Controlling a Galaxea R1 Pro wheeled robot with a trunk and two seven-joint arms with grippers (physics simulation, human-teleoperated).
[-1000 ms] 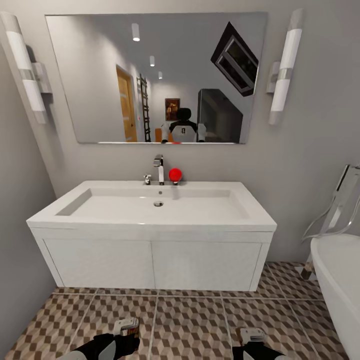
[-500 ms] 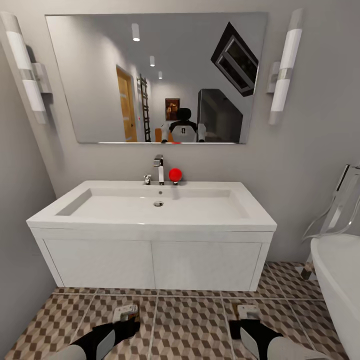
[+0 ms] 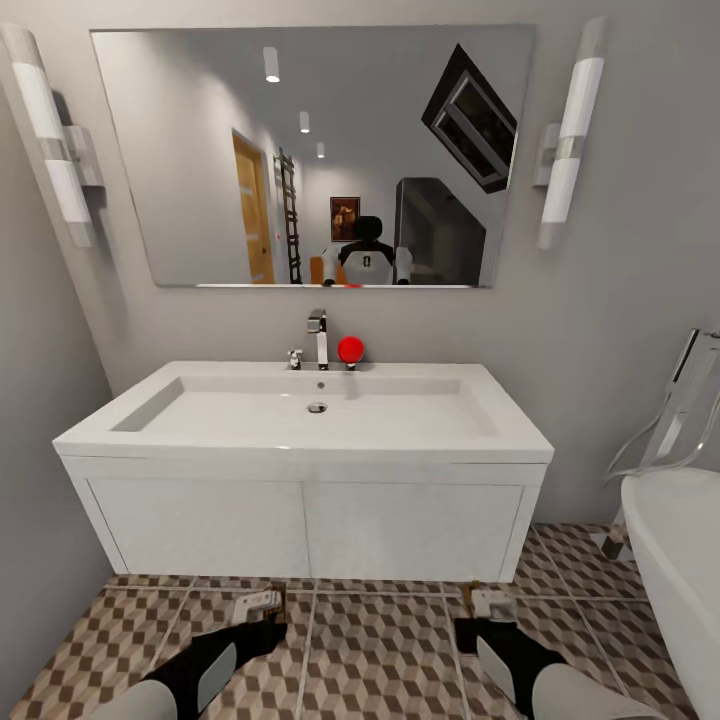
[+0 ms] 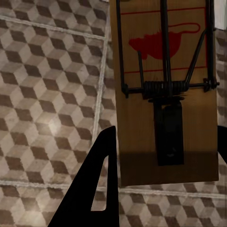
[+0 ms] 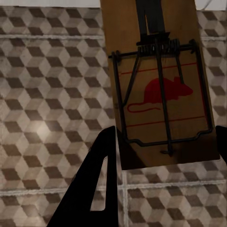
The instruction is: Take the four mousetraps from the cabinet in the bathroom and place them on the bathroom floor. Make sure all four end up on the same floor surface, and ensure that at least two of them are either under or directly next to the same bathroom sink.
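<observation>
Both arms reach low toward the white rectangular basin on its boxy white drawer unit [image 3: 305, 440], and each carries a trap. The left pincer [image 3: 262, 603] is clamped on a flat tan wooden mousetrap with black wire spring and red mouse print [image 4: 165, 90]; the left wrist view shows the board held between the dark fingers [image 4: 92, 189], hanging above the cube-patterned brown, beige and white tiled bathroom floor [image 3: 380, 650]. The right pincer [image 3: 492, 603] grips a second wooden mousetrap of the same make [image 5: 158, 85], likewise held clear of the tiles. In the head view both pincers sit just in front of the drawer unit's lower edge, the left nearer its middle, the right below its right-hand end, with the white oval bathtub [image 3: 680, 560] off beyond that end.

As for progress, I judge the task roughly at its midpoint at best: two traps have left the cabinet and arrived at the basin, but neither lies on the floor yet. No other traps show on the tiles around the drawer unit, so the remaining two probably still need fetching. Setting this pair down next to or beneath the unit would satisfy the sink condition.
</observation>
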